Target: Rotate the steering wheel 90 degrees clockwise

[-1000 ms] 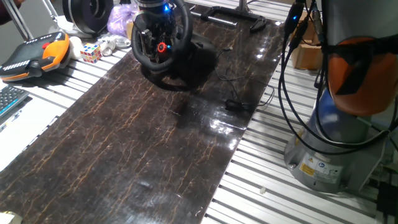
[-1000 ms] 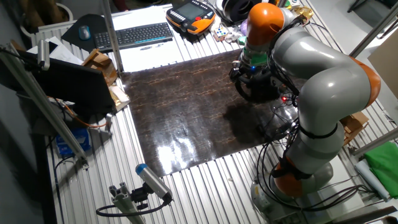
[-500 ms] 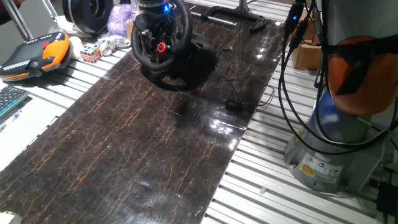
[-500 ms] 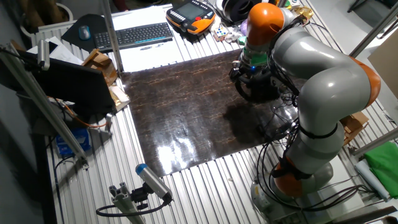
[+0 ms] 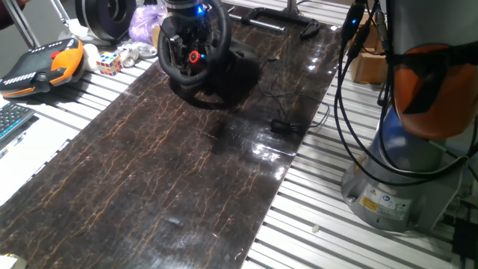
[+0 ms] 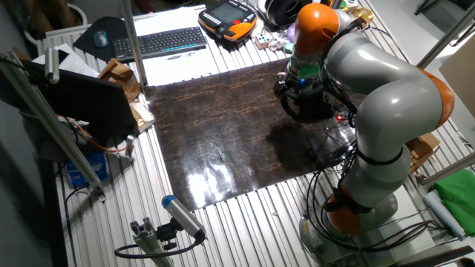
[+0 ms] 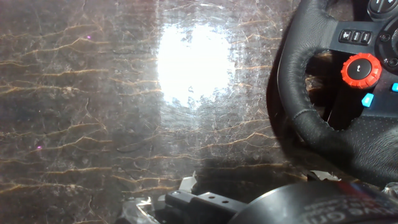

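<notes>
While the gripper (image 5: 190,46) sits inside the ring of the steering wheel (image 5: 218,41), its jaws are released. The wheel stands at the far end of the dark marbled mat (image 5: 172,164), close to the mat's far edge, with its black base (image 5: 237,75) to the right of it. From there toward the near edge the mat lies bare except for a thin black cable (image 5: 284,125) close to its right edge. Left of the mat, on the slatted table (image 5: 314,202), lie an orange teach pendant (image 5: 41,66) and a Rubik's cube (image 5: 108,63). In the hand view the wheel's leather rim (image 7: 298,99) curves along the right side, its red knob (image 7: 360,69) and small hub buttons (image 7: 354,36) visible, with glossy mat to the left.
</notes>
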Robot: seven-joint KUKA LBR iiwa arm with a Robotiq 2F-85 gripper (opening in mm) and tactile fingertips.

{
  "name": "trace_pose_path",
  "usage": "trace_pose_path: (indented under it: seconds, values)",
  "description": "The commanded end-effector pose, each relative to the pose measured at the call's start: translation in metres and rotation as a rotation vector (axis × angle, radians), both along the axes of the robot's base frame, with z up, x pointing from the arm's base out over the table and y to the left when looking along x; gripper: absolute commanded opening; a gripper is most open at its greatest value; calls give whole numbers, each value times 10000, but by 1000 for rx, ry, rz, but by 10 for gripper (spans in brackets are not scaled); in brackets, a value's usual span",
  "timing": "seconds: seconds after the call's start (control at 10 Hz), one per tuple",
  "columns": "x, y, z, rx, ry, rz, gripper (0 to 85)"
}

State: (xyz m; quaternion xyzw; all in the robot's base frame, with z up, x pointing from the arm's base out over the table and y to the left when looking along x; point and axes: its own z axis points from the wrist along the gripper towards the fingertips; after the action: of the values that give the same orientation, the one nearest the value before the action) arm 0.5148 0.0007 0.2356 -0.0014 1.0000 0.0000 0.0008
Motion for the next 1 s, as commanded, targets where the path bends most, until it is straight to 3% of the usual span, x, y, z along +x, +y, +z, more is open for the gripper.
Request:
trace_pose_path:
  seconds: [0.0, 0.1, 0.6, 0.9]
  values:
    - [1, 0, 0, 0, 0, 0, 840]
    - [2, 5, 9, -9, 81, -185, 7]
    - [-7, 24, 40, -14, 82, -185, 7]
    - [-6, 24, 38, -21, 61, -185, 7]
